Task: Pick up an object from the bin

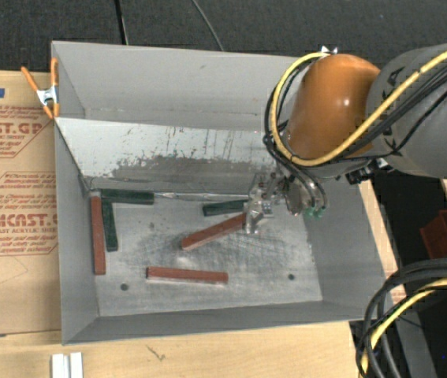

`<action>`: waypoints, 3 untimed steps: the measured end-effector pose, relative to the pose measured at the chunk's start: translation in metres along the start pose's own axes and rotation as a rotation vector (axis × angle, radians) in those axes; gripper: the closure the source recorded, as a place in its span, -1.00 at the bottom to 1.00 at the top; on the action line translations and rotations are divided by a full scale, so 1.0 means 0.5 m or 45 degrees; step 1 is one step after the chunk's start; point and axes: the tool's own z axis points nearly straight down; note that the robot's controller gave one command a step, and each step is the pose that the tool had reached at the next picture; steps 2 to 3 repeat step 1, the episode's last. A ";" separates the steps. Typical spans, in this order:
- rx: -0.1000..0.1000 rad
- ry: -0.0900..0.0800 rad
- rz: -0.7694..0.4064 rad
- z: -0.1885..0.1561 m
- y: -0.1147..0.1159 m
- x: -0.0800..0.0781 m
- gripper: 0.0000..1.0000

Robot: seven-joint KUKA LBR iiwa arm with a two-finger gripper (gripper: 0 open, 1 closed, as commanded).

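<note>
My gripper hangs low over the right middle of the bin floor, under the arm's orange cover. Its tip meets the right end of a red-brown flat stick, which lies slanted with that end toward the back right. Whether the stick is gripped is hidden by the gripper body. A short dark green stick lies just left of the gripper, close behind the slanted stick. Another red-brown stick lies flat nearer the bin's front, apart from the gripper.
At the bin's left lie a dark green stick along the back of the floor, a second green one at right angles to it, and a red-brown stick along the left wall. The arm crowds the bin's right side.
</note>
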 end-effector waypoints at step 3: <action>0.000 0.000 0.000 0.000 0.000 0.000 1.00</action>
